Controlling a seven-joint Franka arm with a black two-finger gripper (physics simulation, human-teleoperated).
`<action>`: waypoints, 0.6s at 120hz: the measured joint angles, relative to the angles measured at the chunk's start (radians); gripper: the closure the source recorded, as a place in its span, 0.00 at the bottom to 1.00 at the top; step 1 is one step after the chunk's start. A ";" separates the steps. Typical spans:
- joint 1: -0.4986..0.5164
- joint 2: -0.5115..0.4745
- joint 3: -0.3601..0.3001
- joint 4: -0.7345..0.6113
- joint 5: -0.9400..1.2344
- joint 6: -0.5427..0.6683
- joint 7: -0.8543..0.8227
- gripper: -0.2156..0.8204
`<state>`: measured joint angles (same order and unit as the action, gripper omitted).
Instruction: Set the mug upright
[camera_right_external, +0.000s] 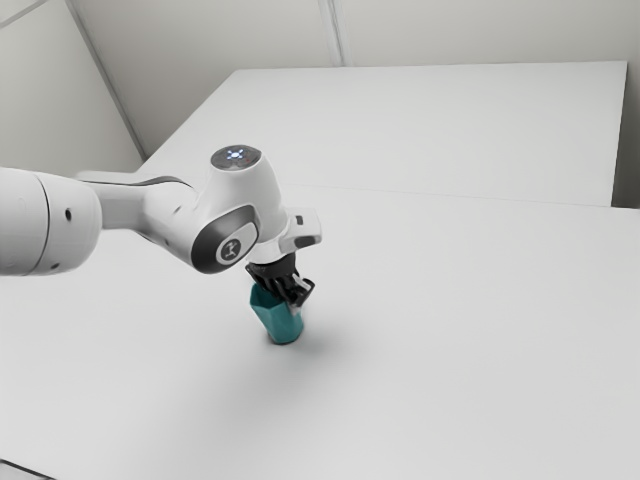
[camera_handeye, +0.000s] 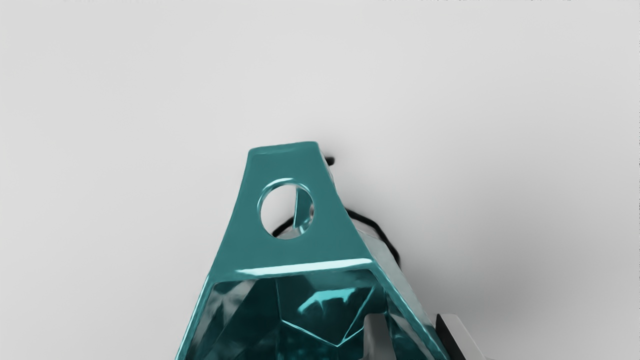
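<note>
Near the middle of the exterior view my gripper (camera_right_external: 295, 297) points down at the rim of the teal mug (camera_right_external: 279, 322). The mug's base is low, at or close to the table; its body leans toward the exterior view's left, mouth up. In the wrist view the faceted mug (camera_handeye: 295, 255) shows its open mouth and a flat handle piece with a round hole. My gripper (camera_handeye: 416, 337) is shut on the mug's side wall, one finger inside the mouth and the other outside. Most of the inner finger's contact is hidden.
The white table (camera_right_external: 450, 290) extends around the mug, with a second white surface (camera_right_external: 430, 125) behind it. Pale walls stand beyond. A dark-edged object (camera_right_external: 25, 470) lies at the exterior view's lower left corner.
</note>
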<state>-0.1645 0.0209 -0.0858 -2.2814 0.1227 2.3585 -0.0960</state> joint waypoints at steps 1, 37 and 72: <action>0.000 -0.001 0.000 0.000 0.000 0.000 0.000 0.80; 0.010 -0.051 -0.005 0.008 -0.018 0.001 0.002 0.64; 0.003 -0.056 -0.019 0.132 -0.098 -0.095 0.007 0.36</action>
<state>-0.1620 -0.0355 -0.1052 -2.1491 0.0243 2.2637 -0.0894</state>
